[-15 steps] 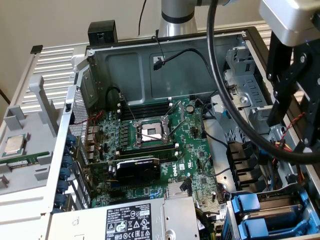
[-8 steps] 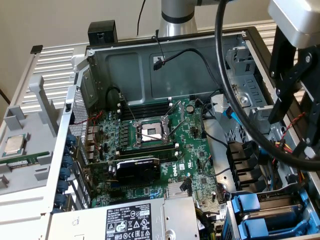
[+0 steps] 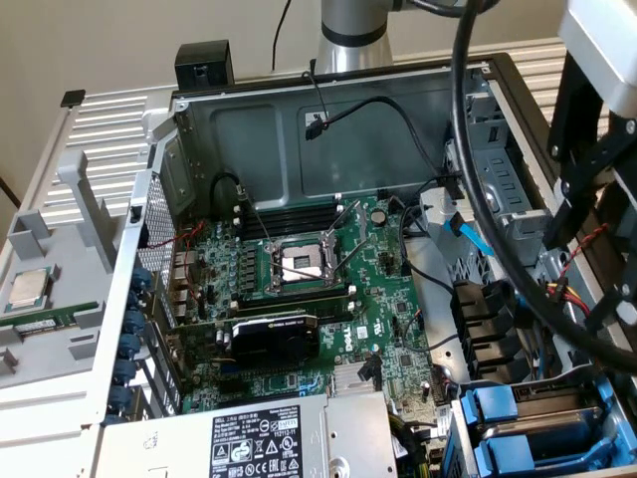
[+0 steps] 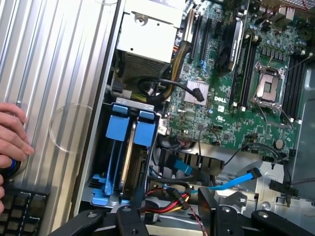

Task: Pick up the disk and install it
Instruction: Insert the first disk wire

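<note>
gripper: black linkage fingers spread wide, nothing between them, cables seen through the gap; hangs over the case's cable side, near the bay, clear of the disk.
disk: stands edge-on in the drive bay at the case corner, beside the PSU; blue plastic carrier tabs, thin silver metal edge; label not seen.
exterior view: gripper at the view's right, above the case edge; disk low at the right; small square silver chip on a grey tray outside the case, at the left.
wrist view: hand at the edge of a ribbed metal surface beside the case, next to a black keyboard.
board: green, flat; open metal socket mid-board; black boxy graphics card just beside it.
PSU label: black and white print on a grey metal box.
cable: flat, blue, loose end near the gripper.
</note>
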`<state>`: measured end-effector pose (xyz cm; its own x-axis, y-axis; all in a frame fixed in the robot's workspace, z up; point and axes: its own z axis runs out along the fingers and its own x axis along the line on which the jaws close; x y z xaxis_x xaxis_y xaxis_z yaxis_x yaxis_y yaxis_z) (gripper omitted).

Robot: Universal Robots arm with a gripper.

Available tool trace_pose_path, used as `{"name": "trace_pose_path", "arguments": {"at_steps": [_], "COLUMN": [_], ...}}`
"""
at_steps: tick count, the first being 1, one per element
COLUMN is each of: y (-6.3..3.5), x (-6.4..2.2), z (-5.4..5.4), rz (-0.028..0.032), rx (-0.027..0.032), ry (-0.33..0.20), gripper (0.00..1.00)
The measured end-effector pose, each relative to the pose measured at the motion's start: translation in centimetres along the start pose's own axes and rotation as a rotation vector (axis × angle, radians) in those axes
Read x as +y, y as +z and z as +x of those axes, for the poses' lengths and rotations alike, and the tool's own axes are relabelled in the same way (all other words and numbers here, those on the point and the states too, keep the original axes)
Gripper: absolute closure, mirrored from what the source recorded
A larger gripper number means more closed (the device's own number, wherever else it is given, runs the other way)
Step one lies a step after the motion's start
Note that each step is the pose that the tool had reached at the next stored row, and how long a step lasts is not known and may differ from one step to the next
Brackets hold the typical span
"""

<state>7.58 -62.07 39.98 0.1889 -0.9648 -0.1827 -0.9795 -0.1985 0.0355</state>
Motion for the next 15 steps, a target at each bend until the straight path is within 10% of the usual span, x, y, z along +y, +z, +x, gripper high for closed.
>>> {"name": "trace_pose_path", "arguments": {"at_steps": [15], "y": [0.76], "x": [-1.39], "z": [2.5], "rz": [-0.0295], "rx": [-0.0176], "ry": [0.003], "gripper": [0.54]}}
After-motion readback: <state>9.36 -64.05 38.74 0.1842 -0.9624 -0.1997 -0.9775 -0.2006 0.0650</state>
